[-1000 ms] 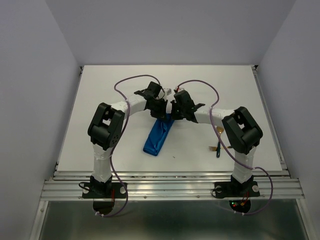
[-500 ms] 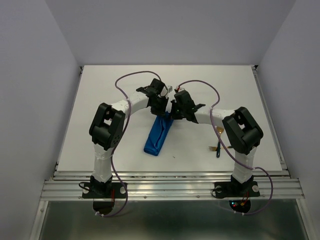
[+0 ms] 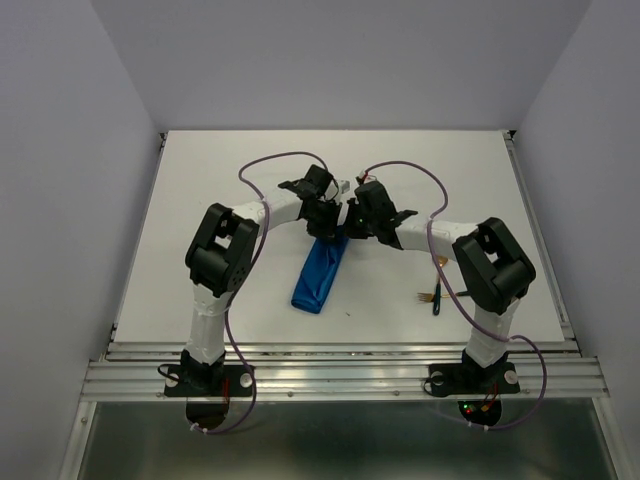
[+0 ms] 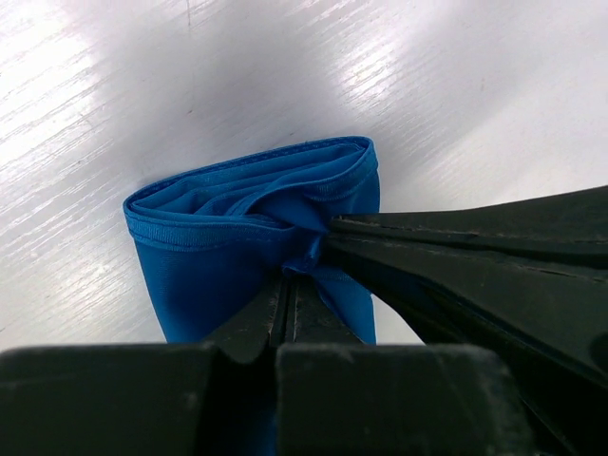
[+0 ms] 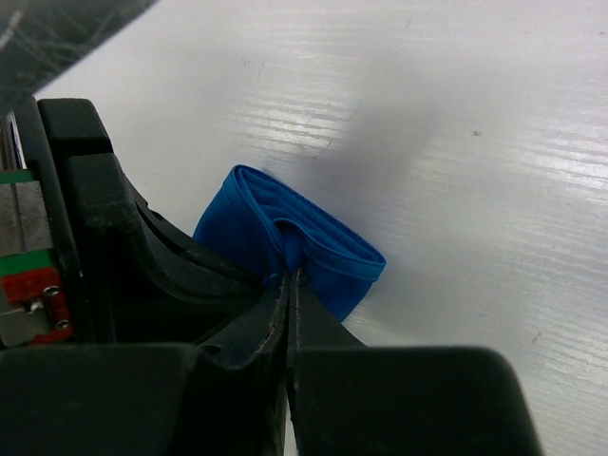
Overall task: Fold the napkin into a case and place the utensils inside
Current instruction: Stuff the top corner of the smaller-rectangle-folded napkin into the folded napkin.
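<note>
The left gripper [image 4: 302, 261] and right gripper [image 5: 289, 277] are each pinching shut on a thin fold at the mouth of the bright royal-blue soft cloth napkin [image 3: 315, 280] — now folded into a narrow strip — and are dragging that end slightly rightward, perhaps to open it. The small gold-headed, green-handled spoon and fork [image 3: 437, 290] are lying well right of the right fingers, not yet inside; no writing is showing.

White table [image 3: 480, 180]; folded blue napkin [image 3: 318, 274] and utensils [image 3: 436, 297] atop

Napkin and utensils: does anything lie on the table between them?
No. The top view shows only bare white table between the napkin and the utensils.
</note>
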You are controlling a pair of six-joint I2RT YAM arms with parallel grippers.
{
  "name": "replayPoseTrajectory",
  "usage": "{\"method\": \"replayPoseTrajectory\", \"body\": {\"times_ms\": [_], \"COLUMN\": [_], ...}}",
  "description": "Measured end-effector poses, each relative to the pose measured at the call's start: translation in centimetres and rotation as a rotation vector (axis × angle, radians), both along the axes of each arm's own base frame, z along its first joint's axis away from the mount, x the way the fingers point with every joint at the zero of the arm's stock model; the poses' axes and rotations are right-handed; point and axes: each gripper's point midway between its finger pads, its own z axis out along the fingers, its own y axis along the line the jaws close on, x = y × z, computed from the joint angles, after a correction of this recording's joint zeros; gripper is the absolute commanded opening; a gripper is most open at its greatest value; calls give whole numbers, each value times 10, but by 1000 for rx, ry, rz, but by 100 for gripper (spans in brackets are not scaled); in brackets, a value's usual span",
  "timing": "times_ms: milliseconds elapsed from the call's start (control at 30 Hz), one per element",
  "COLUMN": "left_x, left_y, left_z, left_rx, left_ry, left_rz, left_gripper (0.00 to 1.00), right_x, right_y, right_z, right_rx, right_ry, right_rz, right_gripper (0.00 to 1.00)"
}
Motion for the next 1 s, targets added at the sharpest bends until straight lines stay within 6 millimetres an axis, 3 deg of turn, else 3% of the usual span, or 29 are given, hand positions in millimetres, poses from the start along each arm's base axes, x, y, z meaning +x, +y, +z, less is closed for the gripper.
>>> {"method": "replayPoseTrajectory", "body": {"times_ms": [267, 567, 1000], "left_x": [2, 4, 7], "left_y": [-7, -11, -16], "left_z": [0, -1, 2], "left_rx": [-35, -29, -47], "left_ry": [1, -6, 5], "left_rz": [21, 34, 85], "left_gripper": [0, 0, 0], "right_x": [-2, -3, -5], "right_y": [3, 7, 6], "right_z": [1, 16, 13], "right_rx": [26, 56, 62], "right_ry": [7, -11, 1], "right_rz": [4, 24, 34], "right_gripper": [1, 1, 1]}}
